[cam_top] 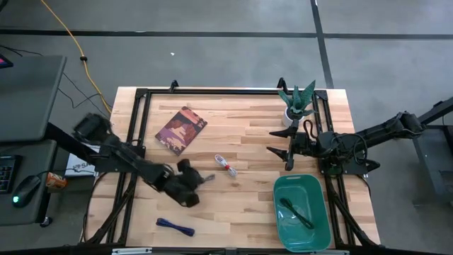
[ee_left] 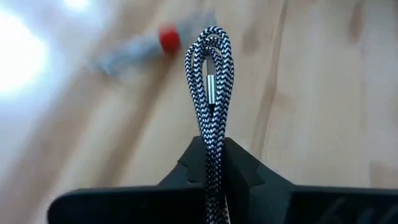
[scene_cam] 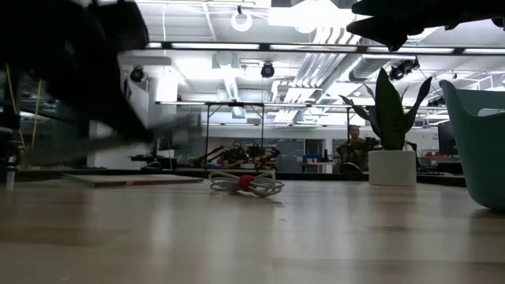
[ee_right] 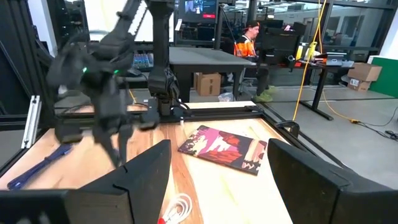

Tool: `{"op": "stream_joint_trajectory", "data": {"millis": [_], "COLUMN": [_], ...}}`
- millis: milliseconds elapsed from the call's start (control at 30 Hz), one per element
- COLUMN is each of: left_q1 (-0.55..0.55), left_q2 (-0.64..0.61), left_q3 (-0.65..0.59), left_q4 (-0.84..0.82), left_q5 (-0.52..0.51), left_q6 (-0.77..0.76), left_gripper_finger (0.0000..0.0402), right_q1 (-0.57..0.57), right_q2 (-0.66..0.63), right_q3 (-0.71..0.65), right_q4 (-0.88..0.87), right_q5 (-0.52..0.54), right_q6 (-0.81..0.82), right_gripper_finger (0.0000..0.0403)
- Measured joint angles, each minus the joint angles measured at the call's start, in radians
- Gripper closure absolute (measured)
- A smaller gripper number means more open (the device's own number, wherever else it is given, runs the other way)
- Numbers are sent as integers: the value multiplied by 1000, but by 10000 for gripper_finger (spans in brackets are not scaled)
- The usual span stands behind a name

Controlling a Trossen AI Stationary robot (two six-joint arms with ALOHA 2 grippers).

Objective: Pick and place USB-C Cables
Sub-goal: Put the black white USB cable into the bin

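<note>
My left gripper (cam_top: 199, 178) (ee_left: 214, 152) hovers over the table's near-left part, shut on the silver-grey braided cable bundle (ee_left: 210, 74). The white-and-red cable (cam_top: 226, 166) (scene_cam: 245, 183) lies flat on the table's middle, just right of that gripper. Near the front edge lies the dark blue cable (cam_top: 175, 227) (ee_right: 37, 165). A thin dark bundle (cam_top: 296, 211) rests on the floor of the green bin (cam_top: 320, 228). My right gripper (cam_top: 273, 142) (ee_right: 217, 180) is open, waiting above the table's right part beside the plant. My left gripper pinches the silver-grey bundle between its two fingers (ee_left: 245, 171), along the bundle's length. The looped end (ee_left: 211, 37) with a metal plug (ee_left: 213, 93) sticks out past the fingertips. The bundle's rear is hidden between the fingers. It appears lifted clear of the table.
A brown-red booklet (cam_top: 181, 129) lies flat on the far-left part. A potted plant (cam_top: 297, 105) stands at the far right. The green bin sits at the near right (scene_cam: 481, 142). A black frame (cam_top: 212, 91) runs around the table's edges. A person (ee_right: 249, 37) sits in the room behind.
</note>
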Motion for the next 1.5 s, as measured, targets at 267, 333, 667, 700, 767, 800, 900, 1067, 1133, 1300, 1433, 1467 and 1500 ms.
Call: {"op": "stream_joint_trajectory", "data": {"millis": [267,333,667,700,767,800,900,1067,1133,1300,1433,1467,1500], "left_q1": [97,144,413,415,411,410,409,408,408,409,409,412,413], "left_q2": [-410,-480,-576,-568,-549,-545,-545,-545,-545,-482,-368,-335,-302], "left_q3": [-262,-313,-378,-378,-379,-379,-379,-378,-378,-378,-377,-377,-377], "left_q4": [432,567,904,906,909,914,945,960,968,1083,1234,1282,1335], "left_q5": [-63,-22,320,325,322,318,316,317,317,317,317,318,318], "left_q6": [384,495,555,548,548,547,545,562,564,564,577,574,566], "left_gripper_finger": [401,401,401,401,401,401,401,401,401,401,401,401,401], "right_q1": [0,0,0,0,0,0,0,0,0,-2,-23,-31,-39], "right_q2": [0,0,0,0,0,0,0,0,0,76,210,243,276], "right_q3": [0,0,0,0,0,0,0,0,0,0,0,0,0], "right_q4": [2,6,29,20,2,-8,-34,-45,-41,32,154,198,243], "right_q5": [-3,-3,-4,-4,-4,-4,-4,-5,-4,-7,-55,-65,-83], "right_q6": [0,0,44,61,83,86,91,128,142,197,166,151,143], "right_gripper_finger": [144,144,144,144,144,144,144,144,144,144,144,144,144]}}
